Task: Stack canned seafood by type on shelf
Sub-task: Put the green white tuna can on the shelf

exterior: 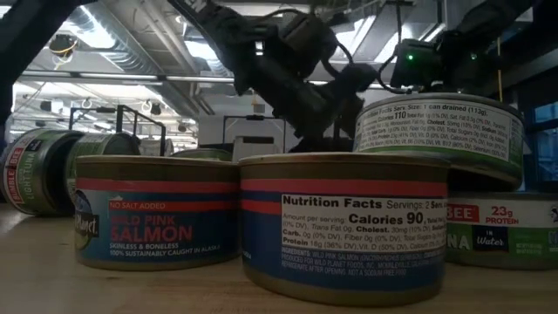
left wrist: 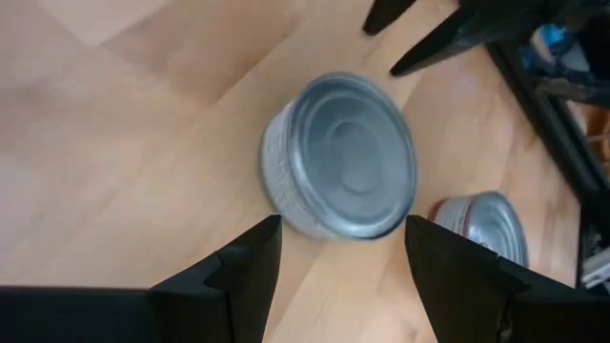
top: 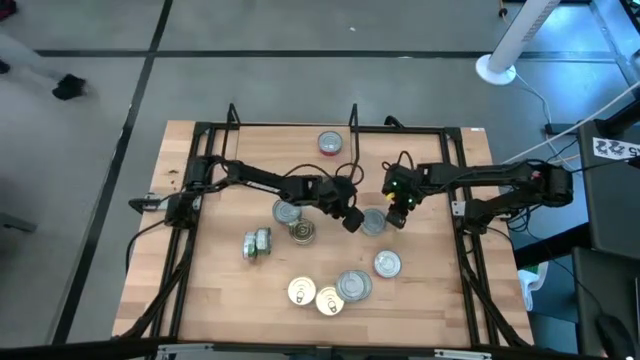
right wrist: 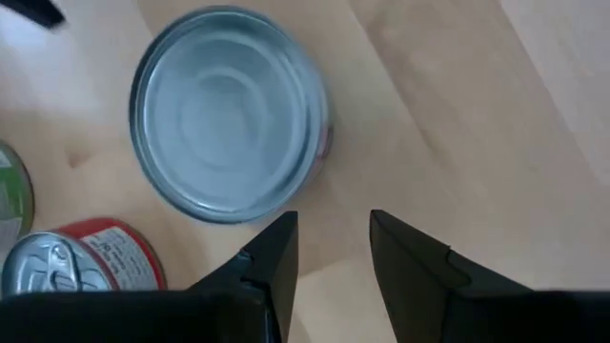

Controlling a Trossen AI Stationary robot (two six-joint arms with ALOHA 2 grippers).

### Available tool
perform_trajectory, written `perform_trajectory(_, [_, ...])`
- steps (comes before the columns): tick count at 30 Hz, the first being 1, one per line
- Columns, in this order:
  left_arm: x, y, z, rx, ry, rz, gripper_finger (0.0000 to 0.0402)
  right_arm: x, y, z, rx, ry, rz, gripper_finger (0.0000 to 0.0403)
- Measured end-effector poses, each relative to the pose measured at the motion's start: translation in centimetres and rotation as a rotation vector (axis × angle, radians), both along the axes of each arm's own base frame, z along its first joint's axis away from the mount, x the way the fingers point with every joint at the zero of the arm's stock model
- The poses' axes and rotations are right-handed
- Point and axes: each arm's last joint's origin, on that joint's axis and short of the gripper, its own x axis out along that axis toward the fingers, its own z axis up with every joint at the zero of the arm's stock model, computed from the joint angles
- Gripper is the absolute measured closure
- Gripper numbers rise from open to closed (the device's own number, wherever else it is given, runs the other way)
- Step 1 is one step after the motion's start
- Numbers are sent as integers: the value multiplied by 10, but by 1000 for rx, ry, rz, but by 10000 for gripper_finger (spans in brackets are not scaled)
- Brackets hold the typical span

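Right now you have both grippers converging on one silver can (top: 372, 222) at the tabletop's (top: 440, 290) centre: left gripper (top: 352, 217) jaws wide and empty, lined up to straddle it; right gripper (top: 396, 214) narrower, empty, beside it. Shelf can (top: 329, 143) waits upper centre.

Tin (left wrist: 343, 157): smooth shiny metal. Tabletop (top: 230, 290): pale matt wood. Salmon can (exterior: 157, 214): glossy paper label.
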Motion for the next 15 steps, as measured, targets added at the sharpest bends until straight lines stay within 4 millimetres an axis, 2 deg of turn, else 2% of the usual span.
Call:
perform_trajectory(10, [4,0,-22,-82,32,69,184,2,-3,1,-13,-30,-7,269])
perform_trajectory(15, [5,0,-26,-101,27,86,215,3,-3,1,-22,-37,-9,269])
